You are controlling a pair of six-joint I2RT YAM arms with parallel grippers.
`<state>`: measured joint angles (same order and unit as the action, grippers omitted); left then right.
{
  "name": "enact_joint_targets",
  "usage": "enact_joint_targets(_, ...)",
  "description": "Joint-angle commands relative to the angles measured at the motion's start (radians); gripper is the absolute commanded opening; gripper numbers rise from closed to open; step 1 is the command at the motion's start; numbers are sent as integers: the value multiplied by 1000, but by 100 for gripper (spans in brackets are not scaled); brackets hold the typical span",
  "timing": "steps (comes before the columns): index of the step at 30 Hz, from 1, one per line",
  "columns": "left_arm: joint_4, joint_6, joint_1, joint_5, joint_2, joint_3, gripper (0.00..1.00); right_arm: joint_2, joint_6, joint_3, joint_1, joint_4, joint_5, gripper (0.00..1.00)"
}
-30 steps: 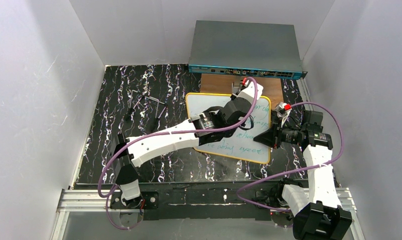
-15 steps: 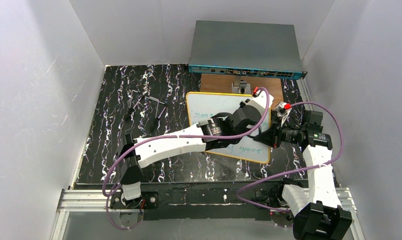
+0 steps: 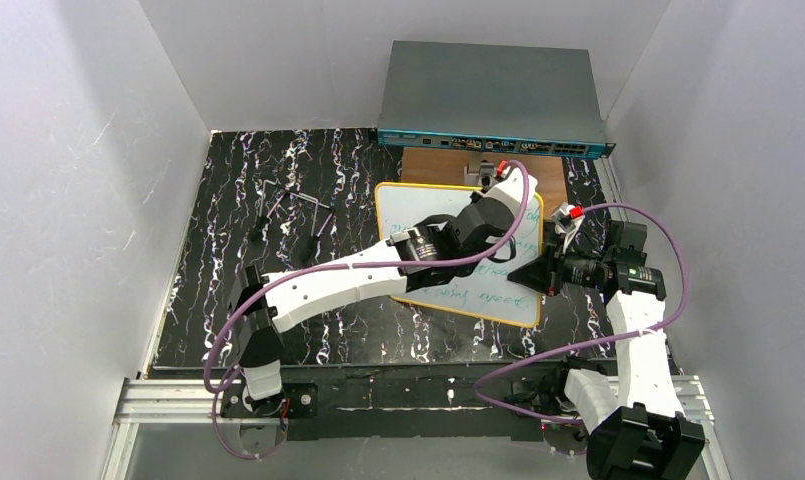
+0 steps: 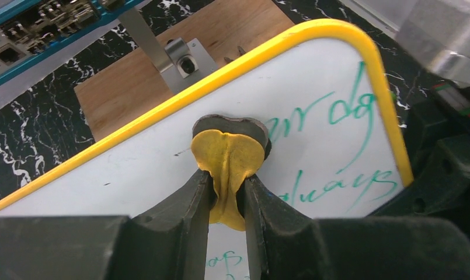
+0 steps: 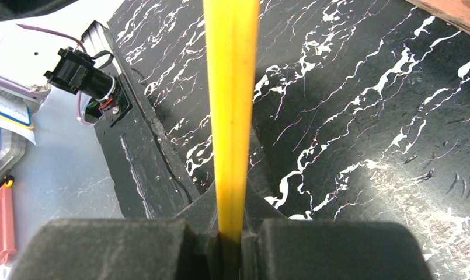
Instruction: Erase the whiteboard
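The left gripper (image 4: pixel 226 195) pinches a yellow eraser pad (image 4: pixel 227 154), pressing it on the whiteboard (image 4: pixel 133 169) near its far right corner. The right gripper (image 5: pixel 231 233) is clamped on the board's yellow rim. The whiteboard is held up above the marbled table (image 3: pixel 298 170), with green writing on it.

The white left arm (image 3: pixel 338 280) covers the middle of the white rectangular whiteboard with a yellow rim (image 3: pixel 408 205), hiding much of its green handwriting (image 3: pixel 475 296), which is too small to read. The folded yellow pad (image 4: pixel 227 151) vanishes at its lower end between the fingers of the left gripper (image 4: pixel 226 179). Thin metal pieces (image 3: pixel 298 205) on the black marbled surface (image 3: pixel 228 180) are too small to identify.
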<state>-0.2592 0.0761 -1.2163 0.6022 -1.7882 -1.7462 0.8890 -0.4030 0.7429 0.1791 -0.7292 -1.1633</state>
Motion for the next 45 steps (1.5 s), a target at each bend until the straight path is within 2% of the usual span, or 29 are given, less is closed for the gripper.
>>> enact_joint_targets(1,18,3,-56,-45,-1,-50,0,-35,-47,18,-9,57,-93,1)
enact_joint_targets(8,25,-31,-92,-8,-45,-90,0,-49,-49,16,-9,55,-100,1)
enact_joint_targets(21,-7,-10,40,69,38,-44,0,-57,-51,18,-9,54,-105,1)
enact_joint_targets(27,-9,7,46,-12,52,-38,0,-55,-51,16,-9,55,-104,1)
enact_joint_targets(33,-21,-11,-31,-79,-3,-99,0,-51,-51,15,-9,57,-104,1)
enact_joint_targets(38,-43,-7,-48,-105,-49,-152,0,-50,-51,13,-8,57,-102,1)
enact_joint_targets(42,-83,-36,-41,-29,-73,-201,0,-49,-51,15,-9,57,-105,1)
enact_joint_targets(45,-109,-19,4,19,-64,-200,0,-52,-50,16,-9,56,-105,1)
